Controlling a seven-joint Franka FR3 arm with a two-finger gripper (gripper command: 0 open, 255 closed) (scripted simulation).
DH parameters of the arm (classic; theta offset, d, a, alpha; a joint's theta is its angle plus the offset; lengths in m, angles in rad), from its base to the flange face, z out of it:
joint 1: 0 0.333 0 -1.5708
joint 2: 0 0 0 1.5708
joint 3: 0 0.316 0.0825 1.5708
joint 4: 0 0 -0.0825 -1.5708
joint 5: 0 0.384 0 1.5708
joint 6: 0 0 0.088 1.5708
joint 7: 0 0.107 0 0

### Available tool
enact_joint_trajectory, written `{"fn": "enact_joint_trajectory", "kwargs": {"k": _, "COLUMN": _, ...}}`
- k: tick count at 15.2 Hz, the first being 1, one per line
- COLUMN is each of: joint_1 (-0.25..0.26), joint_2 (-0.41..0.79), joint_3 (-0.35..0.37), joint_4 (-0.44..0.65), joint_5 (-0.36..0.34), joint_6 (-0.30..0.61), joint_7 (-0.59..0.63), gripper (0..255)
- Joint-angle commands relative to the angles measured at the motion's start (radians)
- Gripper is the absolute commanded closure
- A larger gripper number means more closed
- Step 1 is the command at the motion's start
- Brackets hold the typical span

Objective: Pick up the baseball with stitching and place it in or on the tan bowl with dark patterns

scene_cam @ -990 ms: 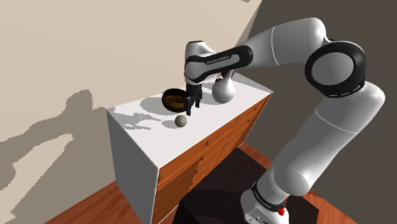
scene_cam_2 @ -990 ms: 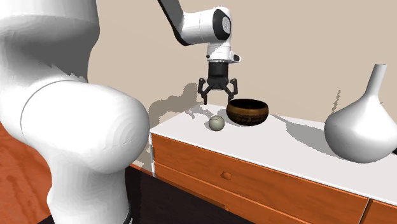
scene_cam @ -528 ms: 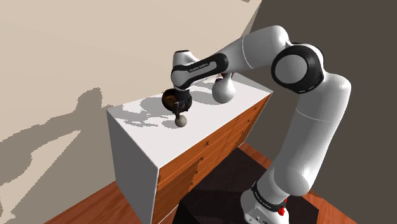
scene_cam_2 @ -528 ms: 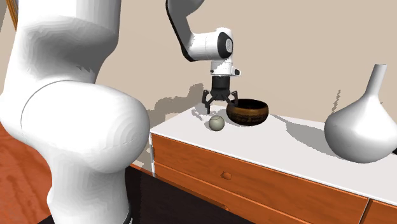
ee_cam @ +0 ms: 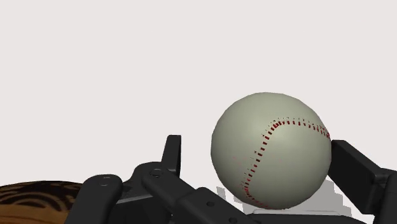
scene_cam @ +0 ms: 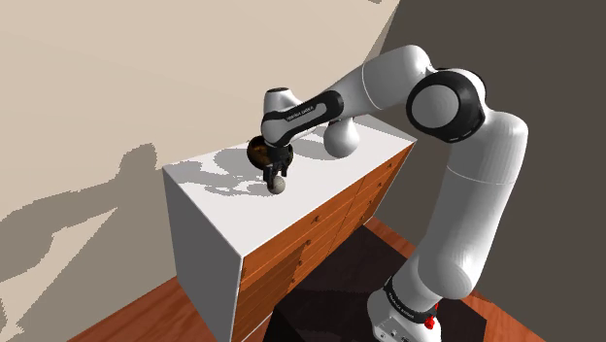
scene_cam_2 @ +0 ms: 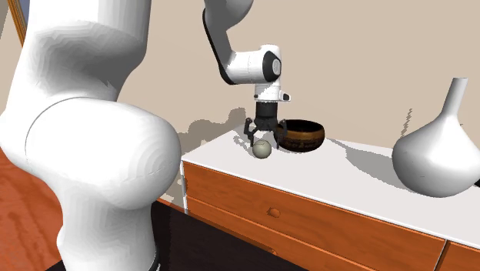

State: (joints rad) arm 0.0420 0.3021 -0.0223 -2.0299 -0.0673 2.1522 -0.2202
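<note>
**Black fingers spread around the baseball, not yet closed**

Black and parted, the gripper [scene_cam_2: 261, 135] hangs low over the dresser top [scene_cam: 209, 199]. In the wrist view one finger [ee_cam: 170, 156] stands clear of the baseball [ee_cam: 270, 151], and the other sits close at its far side. Nothing is clasped.

The ball is pale grey-white with a curved seam of red stitches. It rests on the white top between the fingers, just beside the brown, dark-striped bowl [scene_cam_2: 301, 135]. A white vase [scene_cam_2: 442, 158] stands well apart along the same surface.

The ball will probably handle as hard, light and unbreakable, but as a sphere it will roll at a nudge. It could also squirt out of a pinch that lands high or off-centre. The safest hold is likely across its widest girth, with the fingers lowered until the pads meet opposite sides level with its middle.

No brand or print shows on the ball. The dark band on the arm [scene_cam: 301, 112] carries pale lettering, too small to read.
</note>
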Motion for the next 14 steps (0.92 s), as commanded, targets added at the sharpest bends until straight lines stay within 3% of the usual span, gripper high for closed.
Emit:
{"fn": "enact_joint_trajectory", "kwargs": {"k": 1, "joint_1": -0.001, "joint_2": 0.001, "joint_3": 0.0, "joint_4": -0.001, "joint_5": 0.0, "joint_6": 0.003, "joint_7": -0.001, "gripper": 0}}
{"fn": "enact_joint_trajectory", "kwargs": {"k": 5, "joint_1": -0.001, "joint_2": 0.001, "joint_3": 0.0, "joint_4": -0.001, "joint_5": 0.0, "joint_6": 0.003, "joint_7": -0.001, "gripper": 0}}
{"fn": "enact_joint_trajectory", "kwargs": {"k": 6, "joint_1": -0.001, "joint_2": 0.001, "joint_3": 0.0, "joint_4": -0.001, "joint_5": 0.0, "joint_6": 0.003, "joint_7": -0.001, "gripper": 255}}
{"fn": "enact_joint_trajectory", "kwargs": {"k": 14, "joint_1": 0.0, "joint_2": 0.001, "joint_3": 0.0, "joint_4": -0.001, "joint_5": 0.0, "joint_6": 0.002, "joint_7": 0.0, "gripper": 255}}
